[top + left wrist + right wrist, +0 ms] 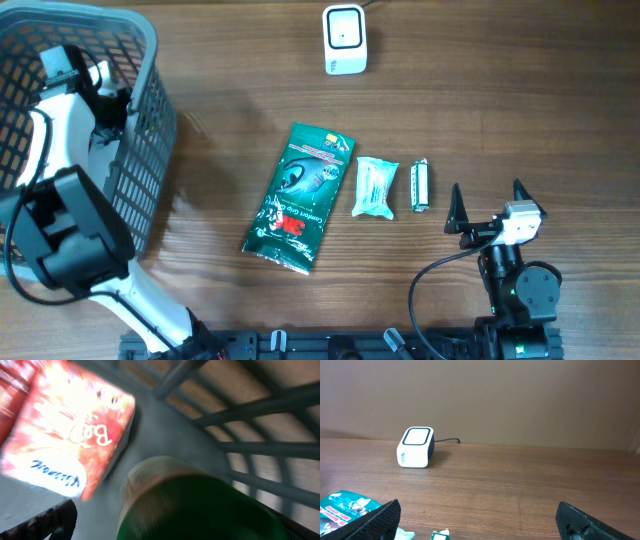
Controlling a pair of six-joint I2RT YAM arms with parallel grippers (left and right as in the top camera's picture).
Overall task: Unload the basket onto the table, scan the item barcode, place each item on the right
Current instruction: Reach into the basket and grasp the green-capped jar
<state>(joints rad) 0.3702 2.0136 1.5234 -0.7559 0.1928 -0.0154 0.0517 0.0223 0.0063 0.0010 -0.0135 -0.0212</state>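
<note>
Wooden table holds a 3M packet; left end effector, right end effector both open.

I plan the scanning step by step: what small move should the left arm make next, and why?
Probably lower the open left gripper onto the green item close beneath it in the basket: it holds nothing, and nothing faces the scanner yet.

Prob. mock shop checkout: barcode scanner, basket, pkgd goods, wood table.
</note>
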